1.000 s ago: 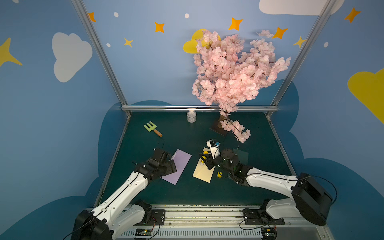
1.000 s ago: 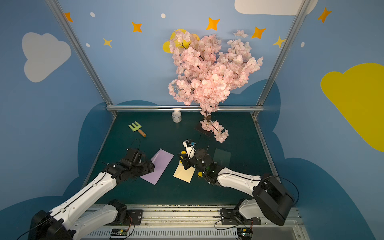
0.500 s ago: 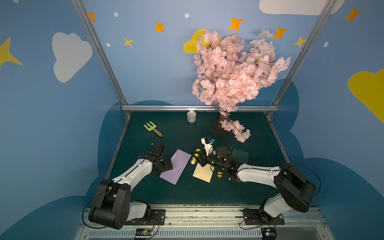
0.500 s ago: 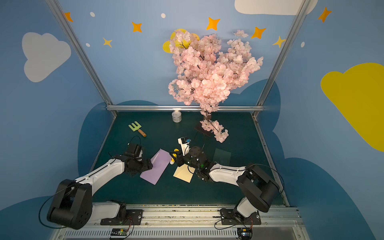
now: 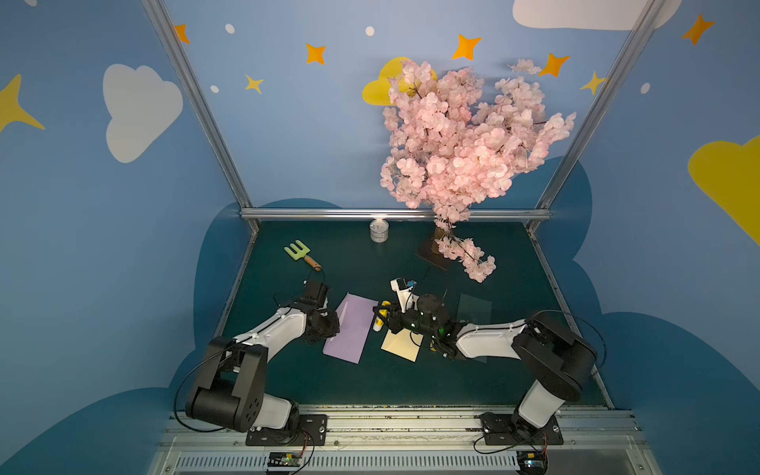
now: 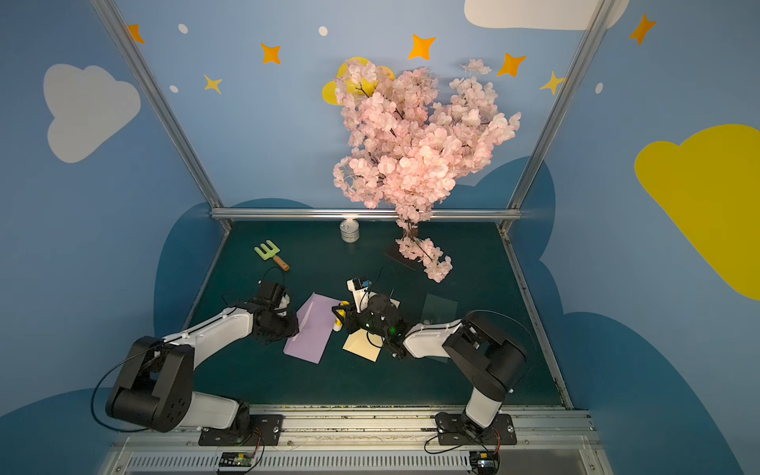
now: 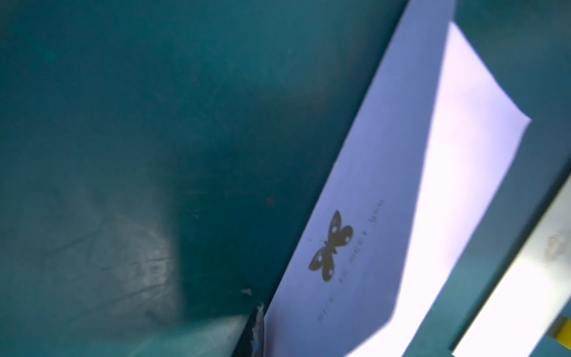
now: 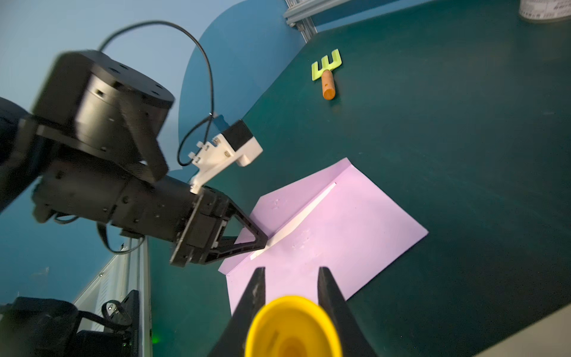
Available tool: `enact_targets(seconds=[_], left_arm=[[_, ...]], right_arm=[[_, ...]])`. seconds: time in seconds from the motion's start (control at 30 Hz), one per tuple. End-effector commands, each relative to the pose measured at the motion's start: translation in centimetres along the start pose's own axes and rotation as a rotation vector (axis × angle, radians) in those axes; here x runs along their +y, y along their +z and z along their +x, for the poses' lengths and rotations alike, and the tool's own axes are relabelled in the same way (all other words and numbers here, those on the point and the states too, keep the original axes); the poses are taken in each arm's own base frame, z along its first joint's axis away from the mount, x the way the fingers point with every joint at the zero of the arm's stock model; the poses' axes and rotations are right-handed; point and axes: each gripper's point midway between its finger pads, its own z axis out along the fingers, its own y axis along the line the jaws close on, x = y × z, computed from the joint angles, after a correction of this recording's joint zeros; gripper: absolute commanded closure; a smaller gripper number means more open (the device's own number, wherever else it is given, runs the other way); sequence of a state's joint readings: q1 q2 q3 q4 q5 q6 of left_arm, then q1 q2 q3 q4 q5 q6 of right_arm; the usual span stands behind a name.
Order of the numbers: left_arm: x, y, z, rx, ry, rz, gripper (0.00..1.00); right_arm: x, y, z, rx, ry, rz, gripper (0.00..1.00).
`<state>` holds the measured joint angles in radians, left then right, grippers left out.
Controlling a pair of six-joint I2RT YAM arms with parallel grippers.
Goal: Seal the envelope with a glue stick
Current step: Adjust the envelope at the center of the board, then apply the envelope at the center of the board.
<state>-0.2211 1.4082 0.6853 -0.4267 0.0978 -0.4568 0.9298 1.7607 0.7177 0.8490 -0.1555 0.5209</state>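
Right wrist view: right gripper [image 8: 291, 272] clamps the glue stick [image 8: 293, 327]; left gripper [image 8: 262, 244] pinches the envelope [image 8: 340, 235] at its edge.

My two top views hang high over the mat [image 5: 411, 382] at its six o'clock edge, facing twelve, and both take in all of it. My left wrist camera sits close over the purple envelope [image 7: 386, 185], blurred. My right wrist camera looks low past the glue stick [image 8: 293, 327], across that same envelope, toward the rake [image 8: 327, 69] at ten o'clock.
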Motion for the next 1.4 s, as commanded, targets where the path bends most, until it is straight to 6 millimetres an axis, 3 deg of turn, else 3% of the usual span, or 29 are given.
enact_targets(seconds=[0.0, 0.17, 0.57, 0.77, 0.9, 1.1, 1.37], left_arm=[[-0.6, -0.2, 0.9, -0.003, -0.005, 0.049, 0.82], [-0.6, 0.3, 2.3, 0.009, -0.047, 0.069, 0.92], [-0.8, 0.0, 3.7, -0.043, -0.058, 0.082, 0.97], [-0.8, 0.0, 4.4, -0.035, -0.056, 0.094, 0.97], [-0.5, 0.1, 4.9, -0.031, -0.082, 0.085, 0.97], [-0.1, 0.8, 5.4, -0.036, -0.129, 0.077, 0.97], [-0.1, 0.9, 5.2, -0.049, -0.141, 0.075, 0.97]], right_arm=[[2.5, 1.5, -1.8, -0.113, -0.035, -0.084, 1.00], [3.3, 3.7, -0.9, -0.169, -0.093, -0.123, 1.00], [3.2, 7.3, 1.6, -0.162, -0.334, -0.058, 1.00], [4.3, 8.7, 3.1, -0.137, -0.485, -0.056, 1.00], [3.3, 9.3, 4.2, -0.115, -0.526, -0.007, 1.00], [2.8, 9.4, 5.4, -0.080, -0.562, 0.011, 1.00], [4.8, 6.7, 6.9, -0.021, -0.527, -0.023, 1.00]])
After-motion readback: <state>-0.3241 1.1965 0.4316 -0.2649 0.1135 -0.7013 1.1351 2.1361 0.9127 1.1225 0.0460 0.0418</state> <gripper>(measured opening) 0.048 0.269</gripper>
